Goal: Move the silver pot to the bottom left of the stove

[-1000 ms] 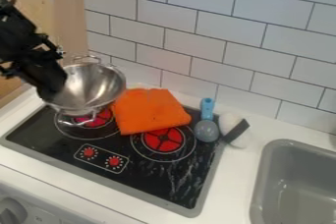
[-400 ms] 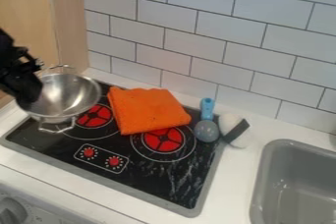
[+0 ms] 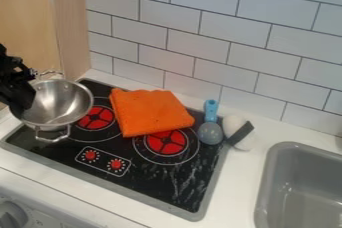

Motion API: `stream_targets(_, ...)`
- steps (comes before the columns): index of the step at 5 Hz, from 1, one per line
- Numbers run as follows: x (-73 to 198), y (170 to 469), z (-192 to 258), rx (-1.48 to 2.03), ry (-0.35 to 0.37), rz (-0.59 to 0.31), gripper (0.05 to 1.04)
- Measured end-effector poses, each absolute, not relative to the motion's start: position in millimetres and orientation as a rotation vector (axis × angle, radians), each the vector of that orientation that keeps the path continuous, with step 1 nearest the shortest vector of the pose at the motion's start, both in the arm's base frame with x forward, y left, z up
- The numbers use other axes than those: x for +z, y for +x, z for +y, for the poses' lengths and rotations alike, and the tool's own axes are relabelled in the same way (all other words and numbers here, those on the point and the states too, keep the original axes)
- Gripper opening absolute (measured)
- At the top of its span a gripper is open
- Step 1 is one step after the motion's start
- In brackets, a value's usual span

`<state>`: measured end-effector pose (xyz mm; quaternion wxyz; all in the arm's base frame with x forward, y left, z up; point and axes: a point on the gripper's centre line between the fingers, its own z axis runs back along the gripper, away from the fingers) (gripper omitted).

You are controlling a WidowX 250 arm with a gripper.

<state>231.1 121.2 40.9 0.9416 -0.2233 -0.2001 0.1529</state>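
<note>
Tool (image 3: 24,103) at silver pot's (image 3: 61,106) left side; open or closed, cannot tell. Pot beside tool, overlapping stove's (image 3: 150,184) left edge. Outward from tool, past pot: burner (image 3: 97,118), orange cloth (image 3: 152,113) apart from pot, blue-handled utensil (image 3: 210,133), sink (image 3: 266,174) farthest.

Camera high before stove (image 3: 153,177), slanting down toward tiled wall (image 3: 200,37), near.
</note>
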Motion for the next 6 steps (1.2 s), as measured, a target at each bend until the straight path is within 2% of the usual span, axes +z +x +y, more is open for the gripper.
stream_targets(4, 14, 233, 127, 0.363, -0.441, -0.387, 0.079)
stream_targets(5, 10, 232, 128, 0.383, -0.449, -0.367, 0.242)
stream_targets(6, 10, 230, 127, 0.389, -0.456, -0.351, 0.505)
